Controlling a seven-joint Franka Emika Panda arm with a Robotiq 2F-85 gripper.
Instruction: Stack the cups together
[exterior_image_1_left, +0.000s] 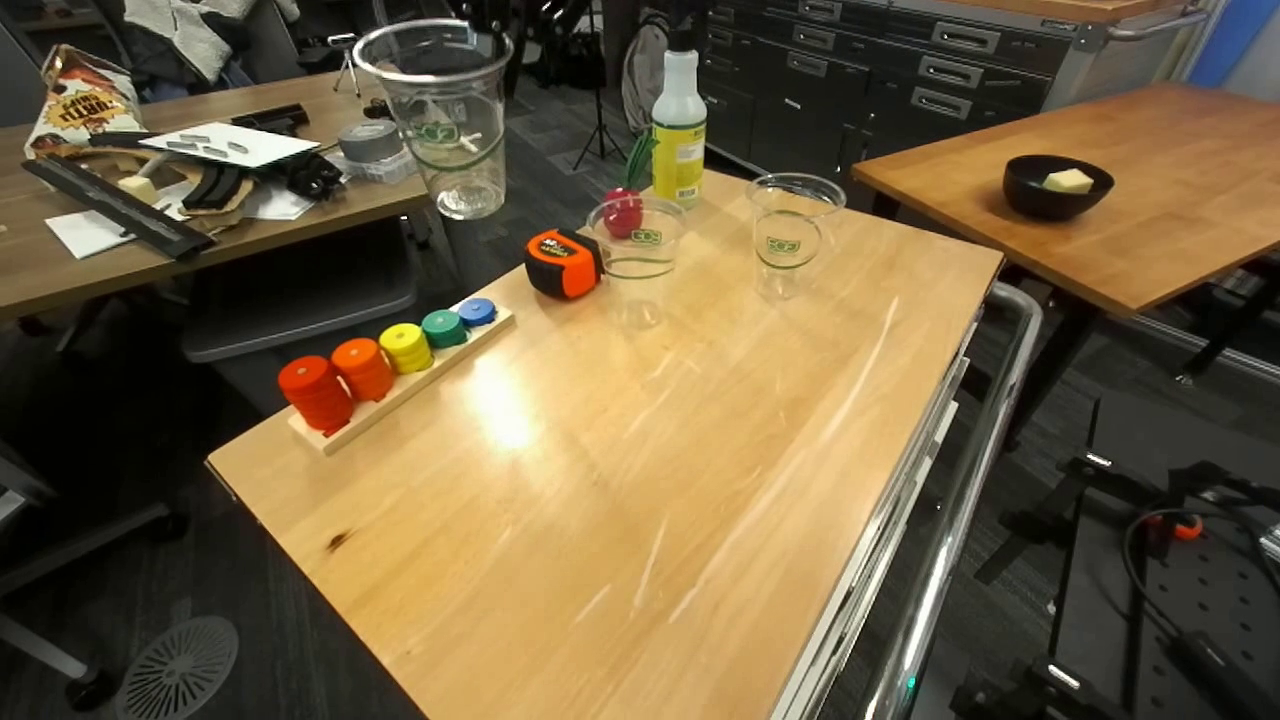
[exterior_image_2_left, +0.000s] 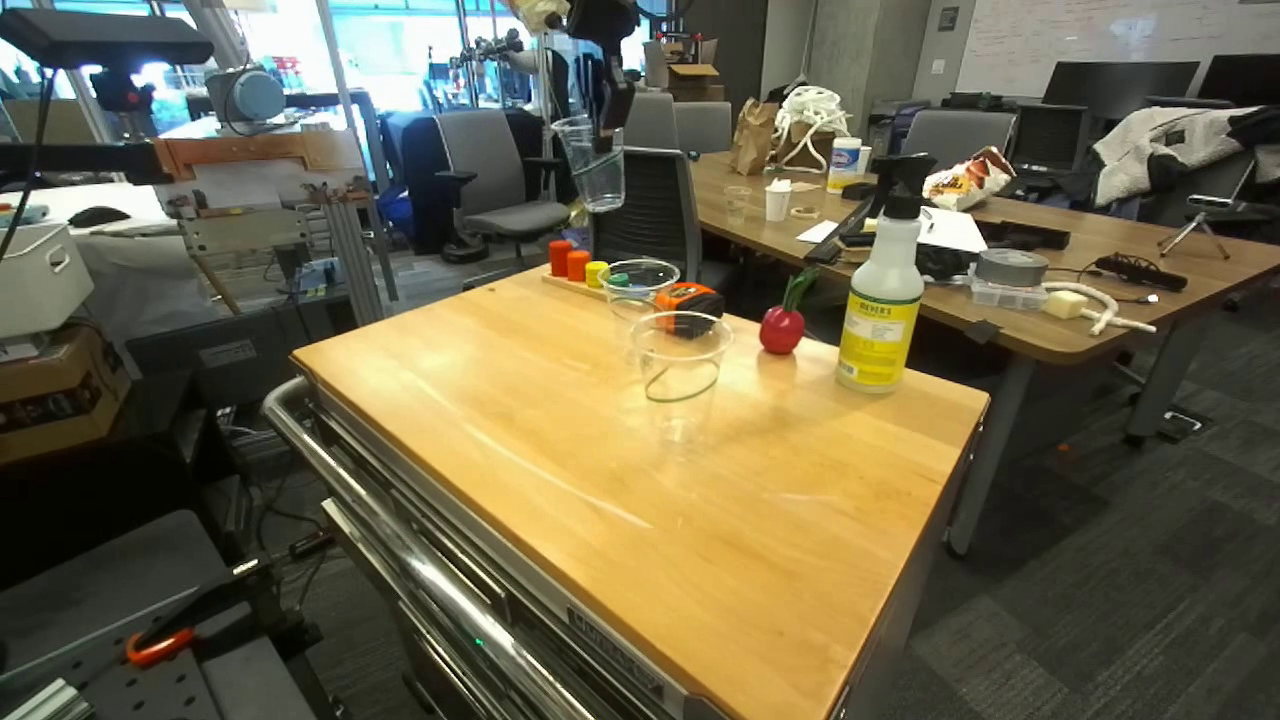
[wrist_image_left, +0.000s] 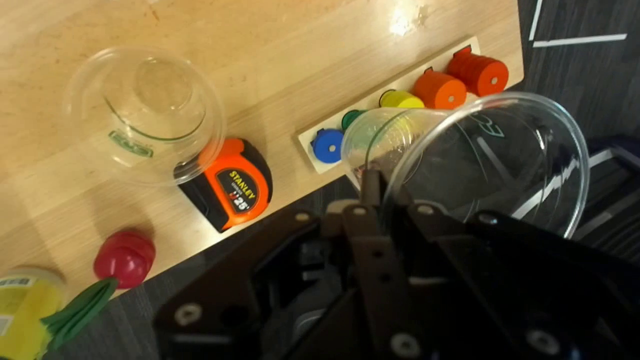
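Because the gripper (wrist_image_left: 385, 197) had the wall of the held cup (exterior_image_1_left: 440, 130) pinched at the rim, the step in hand looked to be the carry, with no cup nested in another. The held cup hung in the air, mouth upward and leaning a little; in the wrist view it overlapped a ring stacker (wrist_image_left: 401, 99) and dark floor (wrist_image_left: 575, 75), so it probably hung out by the edge of the desk (exterior_image_1_left: 650, 450). Two more cups stood upright and apart on the desk: the tape-side cup (exterior_image_1_left: 640, 268) just beside a tape measure (wrist_image_left: 235, 182), the rail-side cup (exterior_image_1_left: 785, 240) closer to a metal rail (exterior_image_1_left: 983, 450).

The next move called, I judged, for a sideways swing over one of those two — which one could not be told — with the base squared above the open mouth, then a straight descent and a release. Thin plastic would likely flex under the pinch, and a crooked entry could tip the lower cup.

No contents showed in any of the three; colours glimpsed through the walls seemed to belong to things behind. On a side table (exterior_image_1_left: 1150, 230) a black bowl (exterior_image_1_left: 1050, 205) held a pale yellow block (exterior_image_1_left: 1068, 181). How full the yellow-labelled spray bottle (exterior_image_2_left: 878, 320) on the desk was I could not make out.
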